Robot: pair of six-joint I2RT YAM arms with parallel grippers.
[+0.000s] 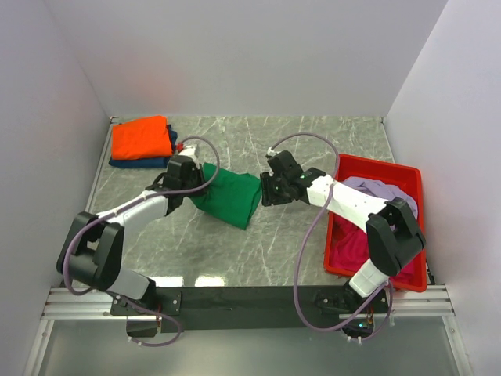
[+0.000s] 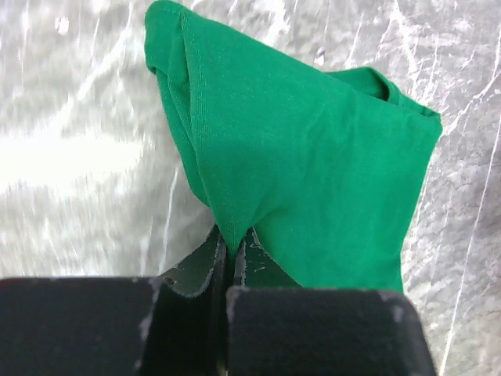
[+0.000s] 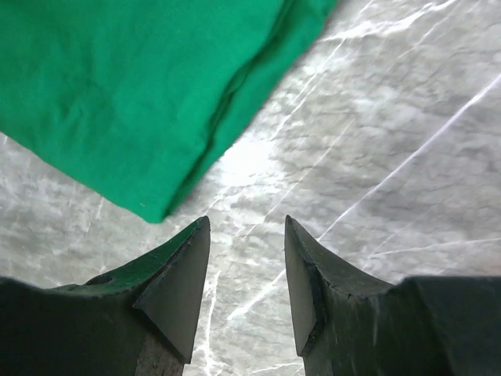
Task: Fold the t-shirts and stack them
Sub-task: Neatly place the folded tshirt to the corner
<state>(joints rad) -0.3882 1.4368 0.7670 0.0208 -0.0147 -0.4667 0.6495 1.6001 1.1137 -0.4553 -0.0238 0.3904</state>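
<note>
Left wrist view: the bright green t-shirt point(image 2: 313, 172) extends ahead of the left gripper point(image 2: 231, 249), its held end raised above the marble table point(image 2: 70, 157). One corner of the cloth narrows to a point that runs in between the two fingers. The jaws are pressed together on that corner, with only the thin fabric between them, and the cloth is drawn into creases that fan out from the pinch.

Right wrist view: the right gripper point(image 3: 246, 235) has its jaws partly spread, with only the table surface showing between the fingertips. A folded edge of the green t-shirt lies ahead and to the left of the fingertips, near them but apart.

Top external view: the two grippers face each other across the green t-shirt, the left one at one side and the right one just beside the opposite edge. Beyond the left gripper, at the far corner of the table, the orange t-shirt point(image 1: 141, 137) rests folded on the navy blue t-shirt point(image 1: 137, 162). Behind the right gripper, alongside its arm, the red bin point(image 1: 415, 176) holds the pale lilac t-shirt point(image 1: 376, 189) and the magenta t-shirt point(image 1: 352, 251).
</note>
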